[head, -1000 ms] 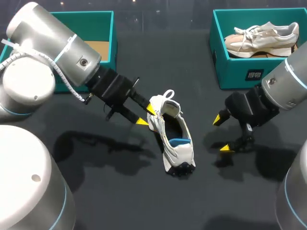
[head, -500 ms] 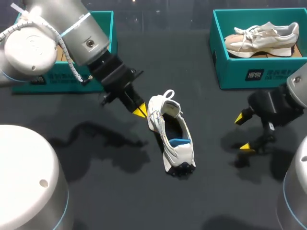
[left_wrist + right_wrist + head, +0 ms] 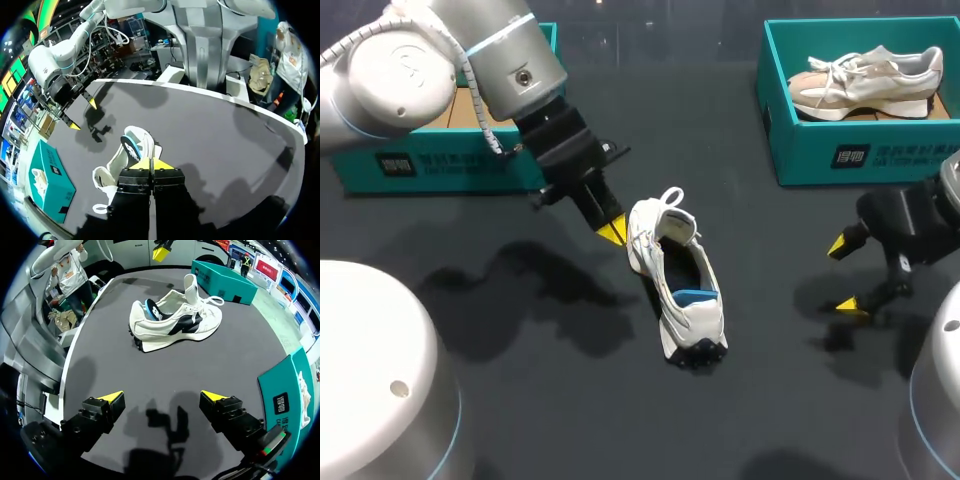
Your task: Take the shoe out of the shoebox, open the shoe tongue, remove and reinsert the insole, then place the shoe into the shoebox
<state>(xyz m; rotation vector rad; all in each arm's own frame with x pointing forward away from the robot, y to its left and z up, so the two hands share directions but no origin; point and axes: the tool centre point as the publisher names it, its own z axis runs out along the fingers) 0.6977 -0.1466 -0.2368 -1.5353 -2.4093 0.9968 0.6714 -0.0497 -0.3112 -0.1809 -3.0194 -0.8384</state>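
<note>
The dark bench point(image 3: 570, 420) holds everything. My left arm point(image 3: 440, 60) comes in from the left side and my right arm point(image 3: 920, 215) comes in from the right side.

Two green shoeboxes sit at the far side of the bench. The left shoebox point(image 3: 430, 165) is partly behind my left arm. The right shoebox point(image 3: 820, 150) has a tan shoe point(image 3: 865, 80) lying in it.

The white shoe point(image 3: 675, 275) is out of the boxes. It sits on its sole in the middle of the bench, between the two arms. Its tongue point(image 3: 190, 285) stands up and its laces point(image 3: 672, 197) hang loose. A blue insole point(image 3: 695, 297) peeks out at the heel end.

The left claw point(image 3: 612, 232) has its two yellow tips pressed together with nothing between them. It is well above the bench, higher than the white shoe.

The right claw point(image 3: 847, 275) has its yellow tips spread wide and holds nothing. It is some way above the bench, well apart from the white shoe.
</note>
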